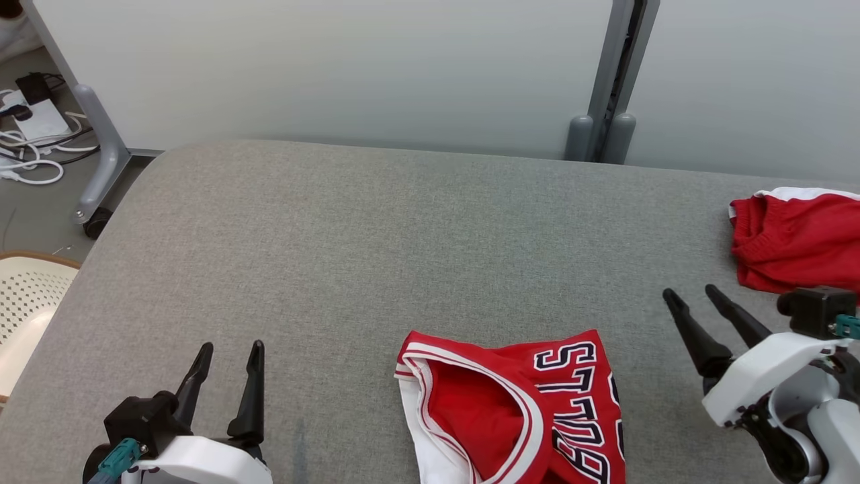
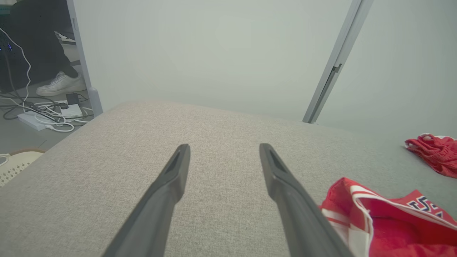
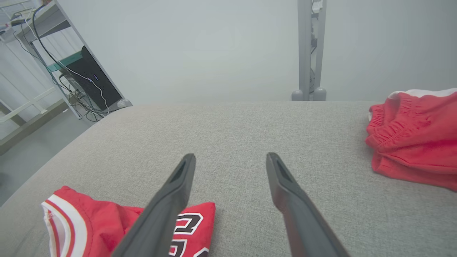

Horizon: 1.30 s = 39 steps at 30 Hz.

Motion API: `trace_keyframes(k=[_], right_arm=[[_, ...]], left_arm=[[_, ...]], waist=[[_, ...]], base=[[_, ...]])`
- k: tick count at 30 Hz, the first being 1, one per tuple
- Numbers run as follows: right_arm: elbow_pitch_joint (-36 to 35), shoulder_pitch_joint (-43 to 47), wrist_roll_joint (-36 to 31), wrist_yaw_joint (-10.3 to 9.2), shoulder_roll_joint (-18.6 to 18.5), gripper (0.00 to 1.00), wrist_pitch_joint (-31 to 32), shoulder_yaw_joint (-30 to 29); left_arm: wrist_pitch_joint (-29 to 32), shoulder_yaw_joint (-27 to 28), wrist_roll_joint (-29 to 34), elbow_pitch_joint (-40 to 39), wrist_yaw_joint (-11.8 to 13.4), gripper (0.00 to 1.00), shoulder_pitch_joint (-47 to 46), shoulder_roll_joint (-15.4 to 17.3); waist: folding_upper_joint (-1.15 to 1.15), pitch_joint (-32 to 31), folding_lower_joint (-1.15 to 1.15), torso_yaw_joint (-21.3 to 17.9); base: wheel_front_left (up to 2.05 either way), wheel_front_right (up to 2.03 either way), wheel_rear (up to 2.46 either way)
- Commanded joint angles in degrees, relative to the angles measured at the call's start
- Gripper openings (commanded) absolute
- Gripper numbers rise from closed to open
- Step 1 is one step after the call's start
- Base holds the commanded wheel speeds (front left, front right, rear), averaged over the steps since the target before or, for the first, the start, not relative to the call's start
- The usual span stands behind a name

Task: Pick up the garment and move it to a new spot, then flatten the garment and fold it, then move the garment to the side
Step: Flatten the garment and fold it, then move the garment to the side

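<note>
A crumpled red jersey garment (image 1: pixel 510 410) with white trim and dark letters lies at the near edge of the grey table (image 1: pixel 336 235), between my two grippers. It lies at the lower right of the left wrist view (image 2: pixel 389 221) and the lower left of the right wrist view (image 3: pixel 93 223). My left gripper (image 1: pixel 230 346) (image 2: pixel 224 146) stands open and empty to its left. To its right my right gripper (image 1: pixel 690 290) (image 3: pixel 231 155) is open and empty too. Folded red shorts (image 1: pixel 796 242) (image 2: pixel 435 153) (image 3: pixel 414 139) rest at the table's right edge, just beyond the right gripper.
Pale partition panels with a grey post (image 1: pixel 608 81) back the table. Left of the table stand a cream perforated chair (image 1: pixel 27 302), a castor leg (image 1: pixel 97 222) and floor cables (image 1: pixel 33 134). A person's white shoe (image 2: pixel 60 84) is on the floor.
</note>
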Motion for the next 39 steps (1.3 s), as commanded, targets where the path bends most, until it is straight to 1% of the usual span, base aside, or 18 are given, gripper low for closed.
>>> trace_keyframes(k=[1, 4, 10, 18, 22, 29, 32, 36, 39], right_arm=[[-1.36, 1.10, 0.02, 0.02, -0.45, 1.00, -0.20, -1.23], [-4.06, 2.73, 0.05, 0.02, 0.01, 1.00, -0.30, -3.86], [-7.71, 6.46, -1.06, 0.02, 1.63, 1.00, 1.39, -7.94], [-10.22, 8.34, -3.33, 0.02, 3.34, 1.00, 4.38, -10.31], [-10.21, 9.20, -3.74, 0.02, 4.22, 1.00, 6.65, -11.16], [-9.31, 10.22, -2.67, 0.02, 4.87, 1.00, 12.12, -10.85], [-7.49, 10.40, -1.14, 0.02, 5.65, 1.00, 16.84, -10.46], [-4.49, 9.51, 2.27, 0.02, 7.91, 1.00, 23.85, -10.08], [-2.23, 8.39, 3.63, 0.02, 9.35, 1.00, 26.76, -9.69]], left_arm=[[-0.13, 0.35, 0.43, -0.26, 0.23, 1.00, 0.64, 0.45], [-0.12, 0.49, 0.42, -0.45, 0.30, 1.00, 0.86, 0.39], [-0.13, 0.80, 0.44, -0.77, 0.30, 1.00, 0.76, 0.32], [-0.13, 0.59, 0.58, -0.71, 0.12, 1.00, 0.18, 0.25], [-0.14, 0.38, 0.59, -0.40, 0.04, 1.00, 0.08, 0.20], [-0.14, 0.12, 0.59, -0.06, -0.04, 1.00, -0.23, 0.18], [-0.14, 0.03, 0.53, 0.07, -0.06, 1.00, -0.25, 0.20], [-0.10, -0.18, 0.42, 0.27, -0.18, 1.00, -0.42, 0.25], [-0.02, -0.50, 0.48, 0.24, -0.27, 1.00, -0.58, 0.05]], waist=[[0.00, -0.13, 0.00, -0.24], [0.00, -0.26, 0.00, -0.54], [0.00, -0.29, 0.00, -0.85], [0.00, 0.06, 0.00, -0.95], [0.00, 0.12, 0.00, -0.71], [0.00, -0.11, 0.00, -0.23], [0.00, -0.25, 0.00, -0.16], [0.00, -0.42, 0.00, 0.01], [0.00, -0.33, 0.00, 0.46]], base=[[0.00, 0.00, 0.00], [0.00, 0.00, 0.00], [0.00, 0.00, 0.00], [0.00, 0.00, 0.00], [0.00, 0.00, 0.00], [0.00, 0.00, 0.00], [0.00, 0.00, 0.00], [0.00, 0.00, 0.00], [0.00, 0.00, 0.00]])
